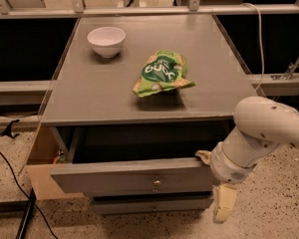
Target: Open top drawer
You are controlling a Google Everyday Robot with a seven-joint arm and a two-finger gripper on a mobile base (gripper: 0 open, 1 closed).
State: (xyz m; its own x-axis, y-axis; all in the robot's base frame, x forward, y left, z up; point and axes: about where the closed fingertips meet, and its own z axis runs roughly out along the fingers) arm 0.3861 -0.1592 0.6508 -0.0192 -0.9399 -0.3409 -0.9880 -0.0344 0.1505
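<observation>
Presently the wide matte grey wooden top drawer (119, 176) is seen partly pulled out. The cream two-finger gripper (214, 180) is placed at its right end, fingers (223, 203) spread, one over its top edge.

Grey tabletop (89, 98): white bowl (106, 40), green bag (163, 73)

Dim warm light is coming from overhead, the chip bag (162, 73) casting a short shadow toward 6 o'clock on the tabletop (104, 101). The top drawer (129, 176) cavity is sitting in deep shade. The gripper (215, 183), around 4 o'clock at the drawer's right end, is catching pale light.
</observation>
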